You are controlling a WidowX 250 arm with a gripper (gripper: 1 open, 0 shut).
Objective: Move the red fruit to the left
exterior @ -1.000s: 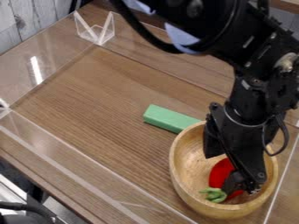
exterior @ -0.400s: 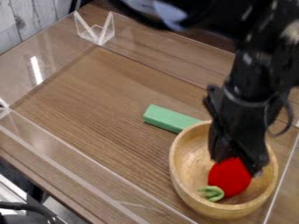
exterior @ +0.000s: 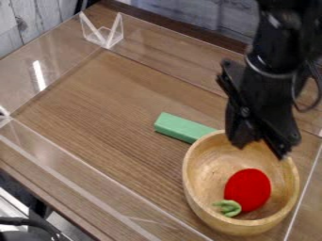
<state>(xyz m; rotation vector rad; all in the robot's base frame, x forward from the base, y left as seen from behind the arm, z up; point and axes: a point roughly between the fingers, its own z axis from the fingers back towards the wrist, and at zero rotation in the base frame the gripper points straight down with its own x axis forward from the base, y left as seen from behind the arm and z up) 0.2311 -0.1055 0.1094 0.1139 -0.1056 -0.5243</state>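
Resting in wooden bowl (exterior: 201,169): red fruit (exterior: 248,187)

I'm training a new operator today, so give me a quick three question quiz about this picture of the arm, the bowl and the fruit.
1. True or false: the red fruit lies inside the wooden bowl.
2. What lies on the table just left of the bowl? A) a flat green block B) a spoon C) a cup
3. Fill in: the gripper is ____ the fruit, not holding it.

Key: 1 true; 2 A; 3 above
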